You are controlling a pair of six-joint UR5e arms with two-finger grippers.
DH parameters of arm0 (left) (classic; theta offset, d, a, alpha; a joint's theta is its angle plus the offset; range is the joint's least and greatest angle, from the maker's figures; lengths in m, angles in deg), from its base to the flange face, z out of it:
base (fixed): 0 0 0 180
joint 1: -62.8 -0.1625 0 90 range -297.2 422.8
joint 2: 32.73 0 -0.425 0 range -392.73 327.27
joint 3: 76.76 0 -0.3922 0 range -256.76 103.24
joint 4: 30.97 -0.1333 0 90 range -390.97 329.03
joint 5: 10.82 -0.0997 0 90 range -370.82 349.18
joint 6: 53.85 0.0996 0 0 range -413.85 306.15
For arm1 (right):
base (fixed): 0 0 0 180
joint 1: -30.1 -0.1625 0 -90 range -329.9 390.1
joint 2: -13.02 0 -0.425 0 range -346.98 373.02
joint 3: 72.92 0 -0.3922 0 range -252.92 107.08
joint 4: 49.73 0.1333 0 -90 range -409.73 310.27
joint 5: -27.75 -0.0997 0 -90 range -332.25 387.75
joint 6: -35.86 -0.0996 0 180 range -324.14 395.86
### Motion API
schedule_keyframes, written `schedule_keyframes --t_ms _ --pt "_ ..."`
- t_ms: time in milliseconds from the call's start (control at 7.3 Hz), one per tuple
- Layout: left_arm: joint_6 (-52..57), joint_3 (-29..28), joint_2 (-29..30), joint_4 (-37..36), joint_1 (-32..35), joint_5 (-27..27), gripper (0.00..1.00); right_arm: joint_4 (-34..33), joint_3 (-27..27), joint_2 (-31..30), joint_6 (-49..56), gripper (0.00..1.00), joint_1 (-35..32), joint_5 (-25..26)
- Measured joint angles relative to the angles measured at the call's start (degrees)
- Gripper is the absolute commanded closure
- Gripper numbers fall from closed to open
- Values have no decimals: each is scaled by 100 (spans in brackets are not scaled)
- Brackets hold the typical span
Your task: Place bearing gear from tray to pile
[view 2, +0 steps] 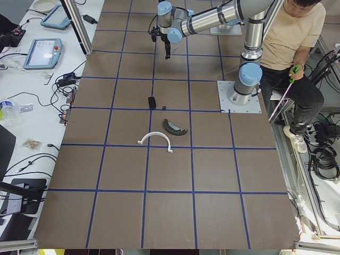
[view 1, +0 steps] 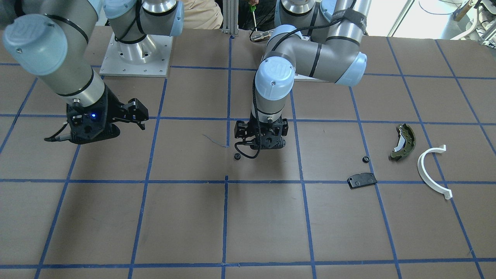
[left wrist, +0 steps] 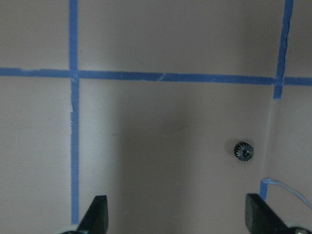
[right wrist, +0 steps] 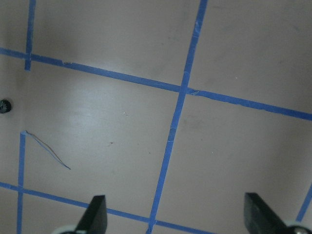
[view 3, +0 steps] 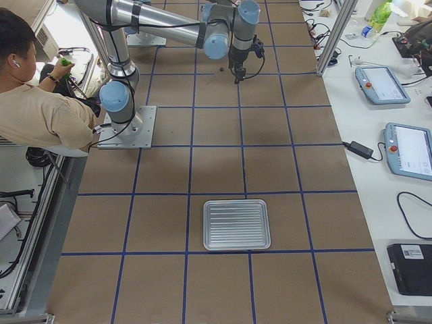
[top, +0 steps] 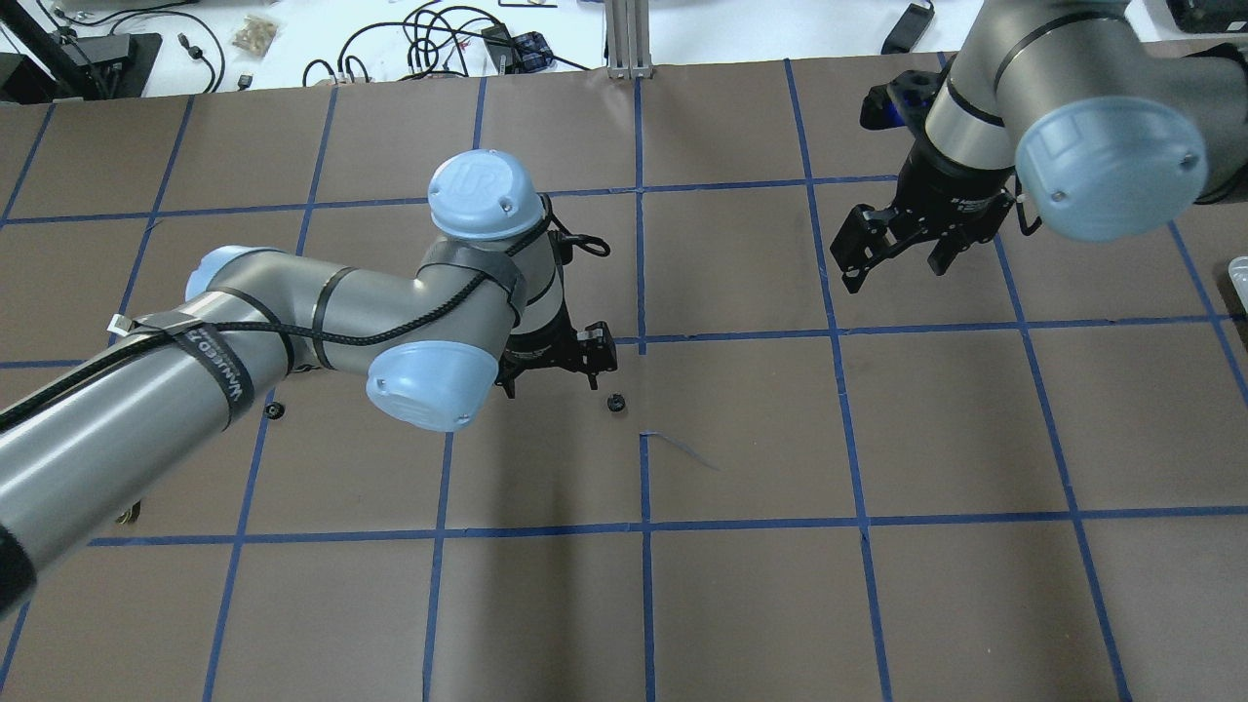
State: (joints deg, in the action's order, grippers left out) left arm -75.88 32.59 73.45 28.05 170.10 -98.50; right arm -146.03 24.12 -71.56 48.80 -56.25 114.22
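A small black bearing gear [view 1: 237, 156] lies on the brown table near the centre, also in the overhead view [top: 615, 402]. In the left wrist view the gear [left wrist: 244, 151] lies ahead of the right-hand fingertip [left wrist: 258, 214]. My left gripper [view 1: 261, 134] hangs open and empty well above the table beside this gear. A second small gear [view 1: 365, 159] lies by the pile: black plate [view 1: 362, 180], olive brake shoe [view 1: 403, 142], white half-ring [view 1: 432, 170]. My right gripper [top: 897, 268] is open and empty, raised above the table. The ribbed metal tray [view 3: 236, 224] looks empty.
Blue tape lines grid the table, and a loose tape strand [top: 682, 450] lies near the central gear. An operator [view 3: 40, 108] sits behind the arm bases. Screens and cables [view 2: 45, 53] lie along the table's far side.
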Motion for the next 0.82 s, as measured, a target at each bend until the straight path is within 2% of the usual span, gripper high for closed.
schedule_keyframes --t_ms 274,548,685,822 --pt "-438 30 510 -659 233 59 0 597 -387 -167 -978 0 10 256" --pt "-514 32 813 -1117 355 48 0 805 -579 -286 -1346 0 -22 334" --pt "-521 31 857 -1210 387 31 11 827 -558 -404 -1368 0 -50 316" --pt "-520 30 874 -1241 399 20 15 808 -502 -496 -1342 0 -71 300"
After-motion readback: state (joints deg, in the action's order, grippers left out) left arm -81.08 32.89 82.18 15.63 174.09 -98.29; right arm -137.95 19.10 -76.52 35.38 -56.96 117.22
